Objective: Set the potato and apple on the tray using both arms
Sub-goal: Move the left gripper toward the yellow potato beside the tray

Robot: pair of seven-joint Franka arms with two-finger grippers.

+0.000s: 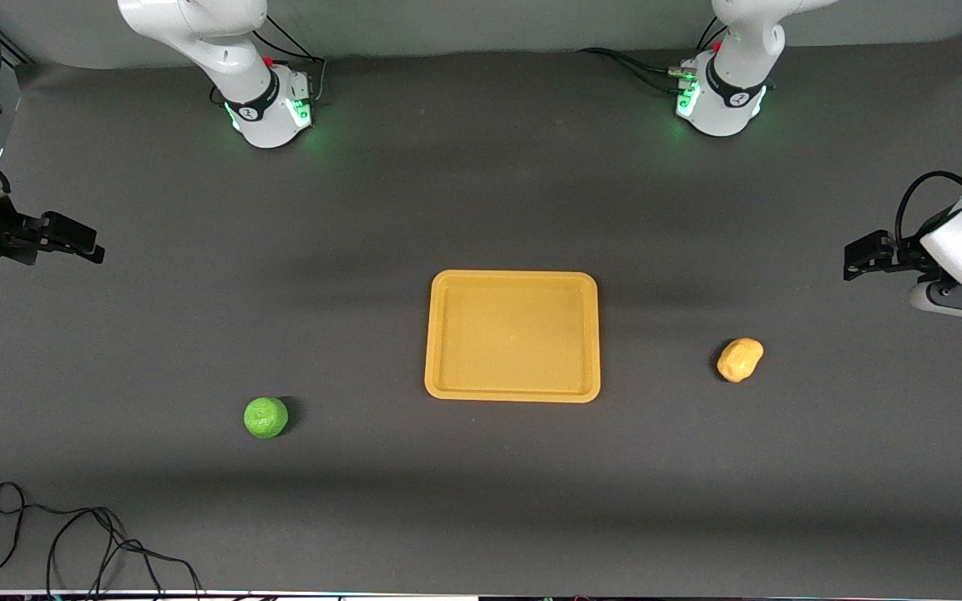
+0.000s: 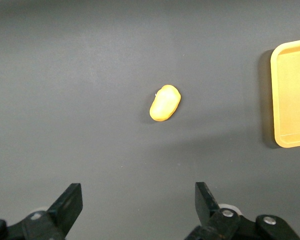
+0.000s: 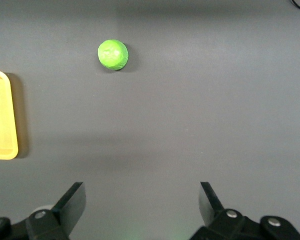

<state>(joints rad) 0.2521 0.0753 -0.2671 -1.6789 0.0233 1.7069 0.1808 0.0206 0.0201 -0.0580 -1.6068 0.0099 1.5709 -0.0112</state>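
Start of the two-arm placement: the tray [image 1: 513, 335] sits empty at mid-surface, with the apple [image 1: 265, 417] toward the right arm's end and nearer the front camera, and the potato [image 1: 740, 360] toward the left arm's end, both well apart from the tray. Your left gripper [image 1: 865, 256] hangs over the left arm's end of the surface, its jaws spread wide and empty; your right gripper [image 1: 72, 238] hangs likewise over the right arm's end, jaws apart. In each wrist view the target lies ahead of the open jaws, not between them — the potato [image 2: 165, 102] roughly centred, the apple [image 3: 113, 54] off to one side. Expect two risks: the round apple may roll if one jaw touches first, and the lumpy potato may twist out of an off-centre grip — so align before you descend.
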